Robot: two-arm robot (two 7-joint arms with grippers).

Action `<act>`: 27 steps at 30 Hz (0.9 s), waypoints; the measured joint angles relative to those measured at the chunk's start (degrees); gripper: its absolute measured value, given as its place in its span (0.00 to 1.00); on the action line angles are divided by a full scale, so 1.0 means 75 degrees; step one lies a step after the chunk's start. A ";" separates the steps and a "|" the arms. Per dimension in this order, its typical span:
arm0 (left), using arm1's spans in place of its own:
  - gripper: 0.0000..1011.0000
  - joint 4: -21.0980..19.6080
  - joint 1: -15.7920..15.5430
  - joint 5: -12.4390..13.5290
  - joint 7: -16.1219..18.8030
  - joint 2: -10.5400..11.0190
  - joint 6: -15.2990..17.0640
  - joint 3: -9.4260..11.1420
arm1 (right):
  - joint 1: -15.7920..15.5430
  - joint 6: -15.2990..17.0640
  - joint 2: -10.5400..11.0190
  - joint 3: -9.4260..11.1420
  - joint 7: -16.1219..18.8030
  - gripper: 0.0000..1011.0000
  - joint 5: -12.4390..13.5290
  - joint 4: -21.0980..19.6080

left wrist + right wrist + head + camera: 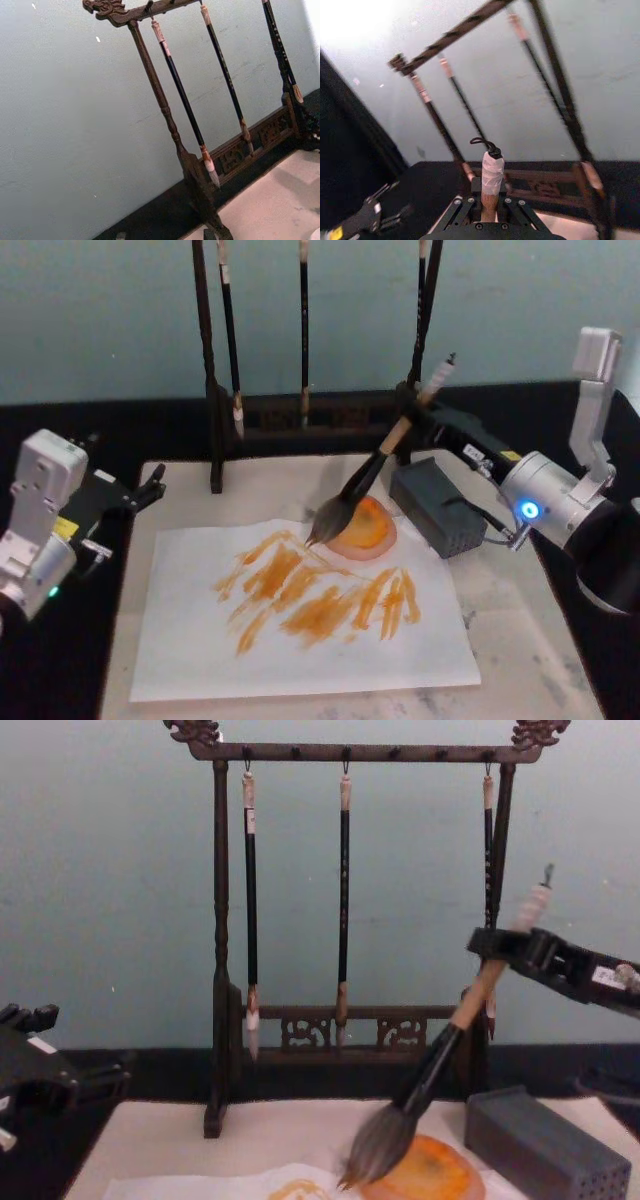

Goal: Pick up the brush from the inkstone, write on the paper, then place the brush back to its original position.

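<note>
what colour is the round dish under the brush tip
The inkstone is a glossy orange-amber. The head view shows it best.

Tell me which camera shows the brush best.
Head view: the brush shows at full length, from the bristles by the inkstone up to its loop, gripped by the right end effector. Chest view shows the brush side-on, bristles near the bottom edge. Right wrist view catches its white-wrapped end and loop.
</note>
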 joint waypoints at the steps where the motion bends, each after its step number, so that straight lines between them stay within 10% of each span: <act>1: 0.99 0.0000 0.0000 0.0000 0.0000 0.0000 0.0000 0.0000 | -0.0009 -0.0056 0.0029 -0.0065 0.0069 0.16 -0.0158 -0.0093; 27: 0.99 0.0000 0.0000 0.0000 0.0000 0.0000 0.0000 0.0000 | 0.0112 -0.0444 -0.0292 -0.0818 0.0993 0.16 -0.1796 -0.0496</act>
